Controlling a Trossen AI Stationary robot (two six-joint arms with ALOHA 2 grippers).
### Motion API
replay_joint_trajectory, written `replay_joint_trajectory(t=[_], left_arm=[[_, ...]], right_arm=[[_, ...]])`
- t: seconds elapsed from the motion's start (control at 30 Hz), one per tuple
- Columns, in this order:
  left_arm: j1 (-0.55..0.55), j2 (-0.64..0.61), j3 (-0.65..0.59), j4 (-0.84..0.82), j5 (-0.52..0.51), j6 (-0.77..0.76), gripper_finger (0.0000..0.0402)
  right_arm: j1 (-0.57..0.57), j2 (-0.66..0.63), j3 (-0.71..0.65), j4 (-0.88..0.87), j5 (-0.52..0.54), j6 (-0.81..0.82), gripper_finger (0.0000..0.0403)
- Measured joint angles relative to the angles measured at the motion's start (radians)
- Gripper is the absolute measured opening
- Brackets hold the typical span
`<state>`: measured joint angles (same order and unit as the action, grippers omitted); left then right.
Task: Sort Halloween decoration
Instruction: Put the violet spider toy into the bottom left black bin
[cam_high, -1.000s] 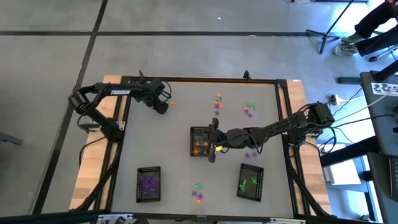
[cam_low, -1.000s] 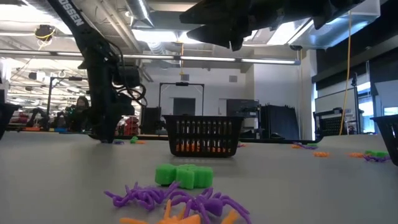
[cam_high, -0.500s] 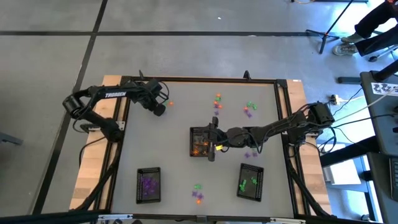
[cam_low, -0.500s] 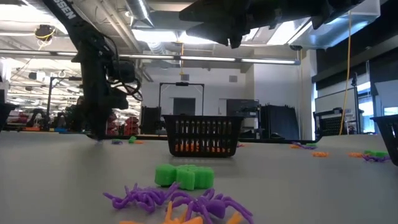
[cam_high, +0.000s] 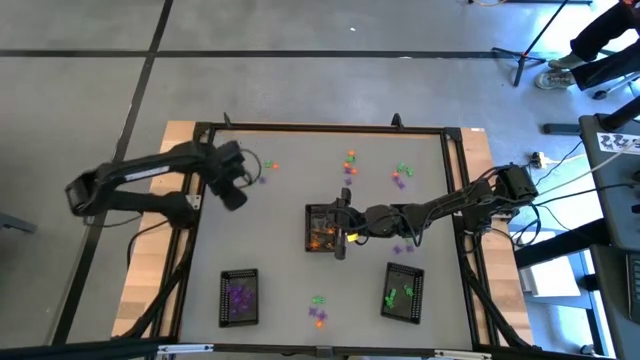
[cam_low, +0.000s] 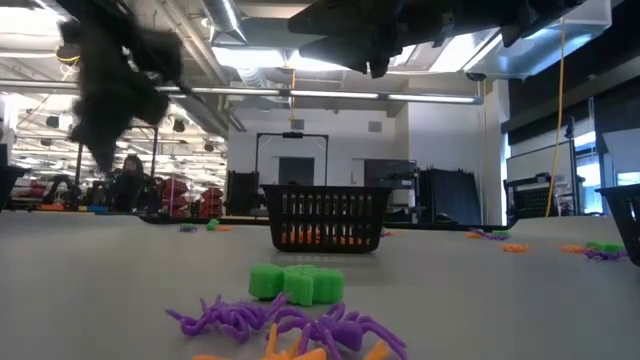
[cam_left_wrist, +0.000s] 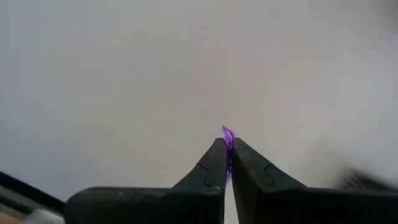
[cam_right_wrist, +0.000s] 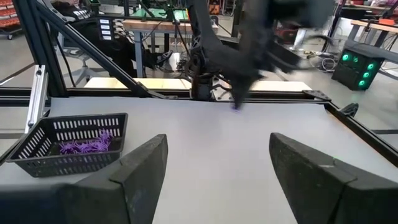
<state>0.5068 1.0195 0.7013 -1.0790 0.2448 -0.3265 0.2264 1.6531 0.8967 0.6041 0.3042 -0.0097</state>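
Purple trinket (cam_left_wrist: 227, 138) pinched in left claw (cam_left_wrist: 226, 163), raised over the table's (cam_high: 270, 235) far-left part.
Shown only by both wrist views; from above, hidden. Right claw (cam_high: 341, 222) spread wide above centre orange tray (cam_high: 321, 228); bare surface between.

left arm (cam_high: 150, 172) lettering: pale marks on the upper link in the high view, blurred, unreadable
low view: no legible text
wrist views: no legible text, labels or numbers
table (cam_high: 290, 250), trays: no markings
overall: nothing readable
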Motion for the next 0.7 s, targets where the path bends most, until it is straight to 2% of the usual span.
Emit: replay_joint_trajectory(t=[0.1,0.17,0.27,0.33,0.47,0.57,0.7], left_arm=[[-0.189,-0.115,0.000,-0.008,0.068,-0.153,0.0000],[-0.334,-0.184,0.000,0.057,0.075,-0.287,0.0000],[-0.564,-0.241,0.000,0.221,-0.012,-0.499,0.0000],[-0.718,-0.241,0.001,0.365,-0.099,-0.581,0.0000],[-0.976,-0.167,0.002,0.565,-0.258,-0.643,0.0000],[-1.117,-0.069,0.027,0.560,-0.338,-0.724,0.0000],[-1.248,0.109,0.108,0.533,-0.360,-0.807,0.0000]], right_arm=[[0.000,0.000,0.000,0.000,0.000,0.000,0.0282],[0.000,0.000,0.000,0.000,0.000,0.000,0.0282],[0.000,0.000,0.000,-0.001,0.000,0.000,0.0282],[0.000,0.000,0.000,-0.001,-0.001,0.000,0.0282],[0.000,0.000,0.000,-0.001,0.000,0.002,0.0282],[0.002,0.000,0.000,-0.002,0.000,0.005,0.0282],[0.002,0.000,0.000,-0.003,0.000,0.028,0.0282]])
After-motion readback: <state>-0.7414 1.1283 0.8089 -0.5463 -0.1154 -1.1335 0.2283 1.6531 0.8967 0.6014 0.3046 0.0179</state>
